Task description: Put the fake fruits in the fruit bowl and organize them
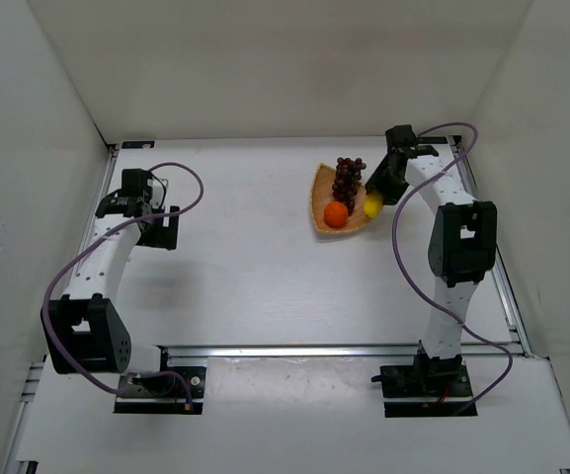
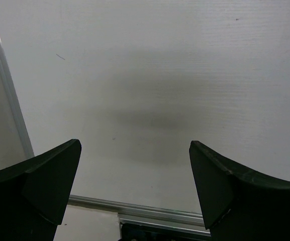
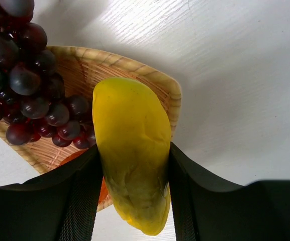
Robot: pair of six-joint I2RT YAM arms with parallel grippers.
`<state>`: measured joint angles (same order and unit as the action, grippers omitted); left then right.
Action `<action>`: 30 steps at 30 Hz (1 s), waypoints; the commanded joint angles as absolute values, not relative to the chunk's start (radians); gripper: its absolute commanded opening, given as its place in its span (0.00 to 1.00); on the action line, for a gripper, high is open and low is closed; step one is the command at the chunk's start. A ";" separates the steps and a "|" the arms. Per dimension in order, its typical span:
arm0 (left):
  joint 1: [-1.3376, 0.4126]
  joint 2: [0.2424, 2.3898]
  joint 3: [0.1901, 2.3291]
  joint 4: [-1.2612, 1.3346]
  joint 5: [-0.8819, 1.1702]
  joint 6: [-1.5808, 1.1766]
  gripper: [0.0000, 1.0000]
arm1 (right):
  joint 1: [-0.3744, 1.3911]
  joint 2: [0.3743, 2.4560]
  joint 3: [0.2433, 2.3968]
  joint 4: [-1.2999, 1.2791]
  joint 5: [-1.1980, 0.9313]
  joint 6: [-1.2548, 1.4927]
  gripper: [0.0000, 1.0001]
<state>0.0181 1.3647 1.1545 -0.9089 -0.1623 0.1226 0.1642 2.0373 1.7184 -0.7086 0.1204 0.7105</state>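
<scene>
**Lemon held at the bowl's right rim**

Right wrist view, nearest first. The right gripper (image 3: 133, 165) has its dark jaws narrowed on the yellow oblong plastic lemon (image 3: 129, 130). Its skin is smooth and faintly dimpled, and its long axis runs from bottom centre up toward mid-frame.

The lemon's far tip overhangs the shallow tan fan-shaped bowl (image 3: 134, 68), which has a woven look and lies up and left of the fingers. Contact cannot be told.

Beyond, upper left, is the glossy dark purple grape bunch (image 3: 29, 85). In the top view the round orange fruit (image 1: 336, 214) sits in the bowl's lower part.

Judgement: the release wants a shift leftward, as the lemon sits at the rim.

The left gripper (image 2: 134, 145) is spread wide and holds nothing, over the white table (image 2: 160, 75) — well apart, far left.
</scene>
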 commanded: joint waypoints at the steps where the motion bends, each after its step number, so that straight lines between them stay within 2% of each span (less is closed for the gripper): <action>1: 0.025 1.385 1.173 -0.899 -0.138 0.120 1.00 | 0.172 2.032 1.729 -0.716 0.089 0.741 0.15; 6: 0.025 1.414 1.193 -0.899 -0.127 0.120 1.00 | 0.192 2.013 1.689 -0.676 0.043 0.704 0.45; 7: 0.025 1.425 1.193 -0.899 -0.127 0.120 1.00 | 0.192 2.013 1.689 -0.676 0.043 0.704 0.64; 8: 0.025 1.434 1.193 -0.899 -0.127 0.120 1.00 | 0.192 2.013 1.698 -0.676 0.043 0.704 0.75; 11: 0.025 1.443 1.193 -0.899 -0.118 0.120 1.00 | 0.192 1.999 1.709 -0.724 0.043 0.719 0.98; 14: 0.025 1.433 1.193 -0.908 -0.118 0.120 1.00 | 0.192 1.927 1.697 -0.733 0.043 0.729 1.00; 19: 0.025 1.390 1.184 -0.908 -0.137 0.129 1.00 | 0.174 1.610 1.596 -0.742 0.193 0.680 1.00; 22: 0.043 1.364 1.174 -0.897 -0.146 0.115 1.00 | 0.054 1.422 1.502 -0.742 0.172 0.644 1.00; 27: 0.092 1.341 1.154 -0.888 -0.155 0.097 1.00 | -0.260 1.175 1.220 -0.796 0.193 0.549 1.00; 30: 0.120 1.319 1.131 -0.888 -0.146 0.088 1.00 | -0.278 1.043 1.059 -0.828 0.336 0.610 1.00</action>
